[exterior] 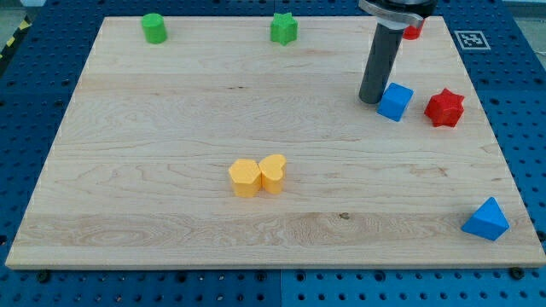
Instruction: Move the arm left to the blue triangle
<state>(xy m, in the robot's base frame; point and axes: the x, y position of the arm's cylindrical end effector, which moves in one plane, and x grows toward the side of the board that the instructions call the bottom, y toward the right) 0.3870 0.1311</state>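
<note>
My tip (371,100) sits on the board (171,170), touching blue cube (395,101) on its left; blue triangle (486,220) well apart at bottom right; no fingers, just a rod

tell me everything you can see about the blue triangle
The blue triangle is a small solid wedge-shaped block, plain matte blue, like painted wood or plastic. It rests flat near the wooden board's bottom right corner in the view, close to the edge. Nothing touches it; my tip is far above it, beside the blue cube.
</note>
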